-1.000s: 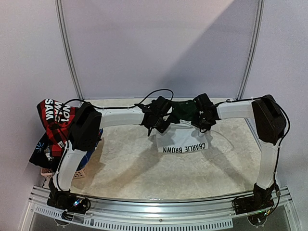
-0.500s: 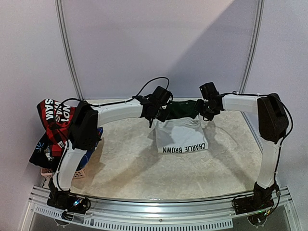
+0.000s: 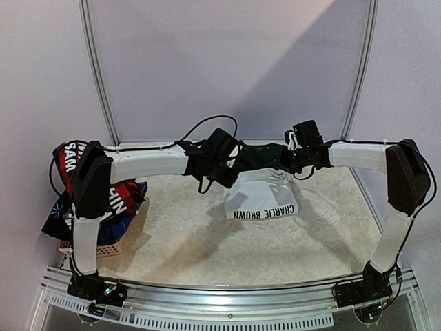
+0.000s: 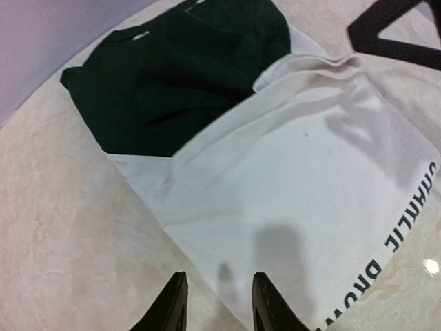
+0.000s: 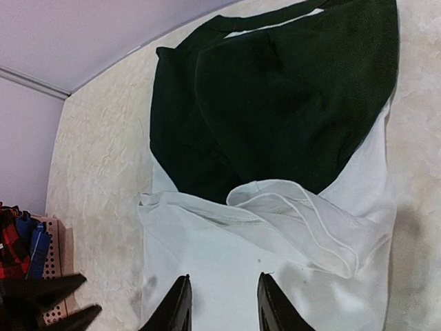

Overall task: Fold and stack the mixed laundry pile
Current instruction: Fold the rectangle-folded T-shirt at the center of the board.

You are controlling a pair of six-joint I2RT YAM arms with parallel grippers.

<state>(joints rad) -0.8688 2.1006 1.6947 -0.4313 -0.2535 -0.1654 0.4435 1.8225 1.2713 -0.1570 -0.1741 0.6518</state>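
Observation:
The white-and-dark-green T-shirt (image 3: 260, 196) lies flat mid-table, its "CHARLIE BROWN" lettering toward the near edge. A rumpled white fold (image 5: 303, 221) sits below the green part (image 5: 275, 96). My left gripper (image 3: 229, 167) hovers over the shirt's left edge, open and empty (image 4: 217, 279), white cloth (image 4: 296, 186) beneath it. My right gripper (image 3: 288, 160) hangs over the shirt's far right part, also open and empty (image 5: 224, 278). The rest of the mixed laundry pile (image 3: 72, 179), red-black plaid with white lettering on top, sits at the far left.
A small pinkish woven basket (image 3: 105, 245) under the pile stands at the table's left edge; its corner (image 5: 54, 272) shows in the right wrist view. The back wall and metal frame posts (image 3: 96, 69) stand close behind both grippers. Bare pale tabletop (image 3: 186, 234) lies in front of the shirt.
Both grippers have let go of the shirt, opened and drawn up and back toward the far wall. The left arm's elbow swung left over the pile. The shirt now lies loose.

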